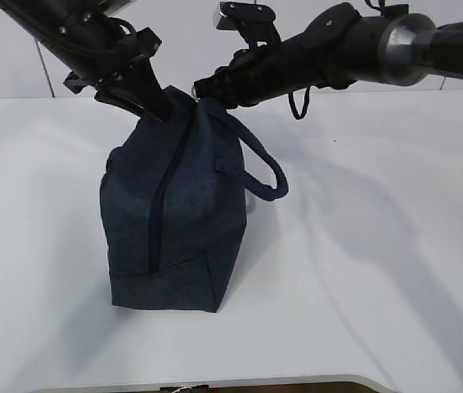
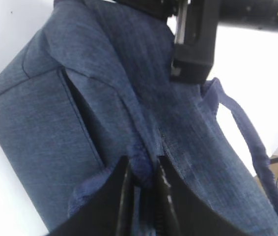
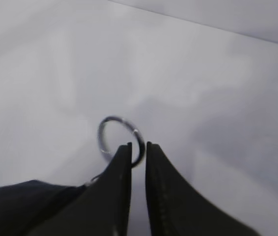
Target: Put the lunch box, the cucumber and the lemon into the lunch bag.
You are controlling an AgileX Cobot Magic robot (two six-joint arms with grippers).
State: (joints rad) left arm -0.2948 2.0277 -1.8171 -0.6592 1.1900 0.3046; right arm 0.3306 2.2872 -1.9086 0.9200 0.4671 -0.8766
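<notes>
The exterior view looks down at a slant onto the white table [image 1: 362, 246] from in front of the lunch bag [image 1: 174, 221], far enough back to hold the whole bag and both arms above it; the left wrist view sits close over the bag's top end, facing along its zipper seam, with the left gripper [image 2: 144, 169] at its bottom edge and the cloth filling most of the frame; the right wrist view looks past the right gripper [image 3: 138, 147] and the ring pull [image 3: 120, 140] onto blurred bare table beyond the bag; all three views share the bag's top.
</notes>
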